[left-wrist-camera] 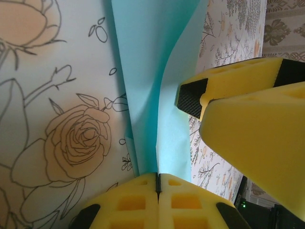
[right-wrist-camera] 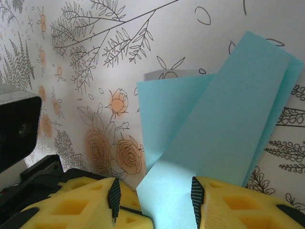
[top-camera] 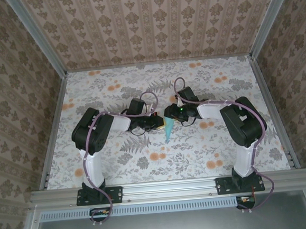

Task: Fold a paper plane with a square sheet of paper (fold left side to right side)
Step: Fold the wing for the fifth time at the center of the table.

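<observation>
On the floral worktop (top-camera: 218,141), the left hand (left-wrist-camera: 157,183) is closed, pinching the crease of the folded light-blue paper plane (left-wrist-camera: 147,71), which sits mid-worktop between the two hands, and the right hand (right-wrist-camera: 155,198) gapes open, its fingers straddling the paper's end.

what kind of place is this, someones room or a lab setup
Most likely a lab robot cell, not a home: a left arm and right arm bolted to an aluminium rail, patterned panels walling in a floral tabletop, and light-blue paper in the left gripper.
</observation>
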Robot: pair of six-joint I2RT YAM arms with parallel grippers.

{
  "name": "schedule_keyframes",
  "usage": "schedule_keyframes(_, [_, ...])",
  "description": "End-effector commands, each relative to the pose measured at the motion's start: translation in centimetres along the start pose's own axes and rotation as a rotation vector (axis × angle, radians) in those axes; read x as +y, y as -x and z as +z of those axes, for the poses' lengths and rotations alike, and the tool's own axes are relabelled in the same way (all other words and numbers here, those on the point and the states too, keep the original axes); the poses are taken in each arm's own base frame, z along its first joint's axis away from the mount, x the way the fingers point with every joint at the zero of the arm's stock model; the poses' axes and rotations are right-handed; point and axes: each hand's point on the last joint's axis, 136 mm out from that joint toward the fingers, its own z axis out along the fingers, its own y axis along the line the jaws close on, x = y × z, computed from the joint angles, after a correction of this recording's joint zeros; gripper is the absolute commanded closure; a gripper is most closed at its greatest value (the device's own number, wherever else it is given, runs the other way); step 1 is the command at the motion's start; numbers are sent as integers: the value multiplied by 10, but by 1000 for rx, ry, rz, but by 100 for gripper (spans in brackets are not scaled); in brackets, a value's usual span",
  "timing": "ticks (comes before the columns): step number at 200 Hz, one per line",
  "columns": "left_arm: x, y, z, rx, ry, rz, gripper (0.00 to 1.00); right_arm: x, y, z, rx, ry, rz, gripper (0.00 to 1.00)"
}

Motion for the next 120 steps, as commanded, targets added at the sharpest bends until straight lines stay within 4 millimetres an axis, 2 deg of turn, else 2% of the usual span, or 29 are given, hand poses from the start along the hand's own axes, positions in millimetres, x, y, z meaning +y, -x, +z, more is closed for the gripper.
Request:
schedule_keyframes(1, [31,-11,-1,17,112,-57,100,-8,-3,7,21,-45,-12,53])
schedule_keyframes(41, [29,-10,-1,17,103,-54,100,-22,-12,12,63,-94,13,53])
schedule_keyframes(70, [20,-6,-4,4,85,-40,100,-34,-21,14,90,-137,38,53])
schedule_keyframes(120, [0,-1,-29,-32,88,9,79,-49,-31,11,113,-194,61,53])
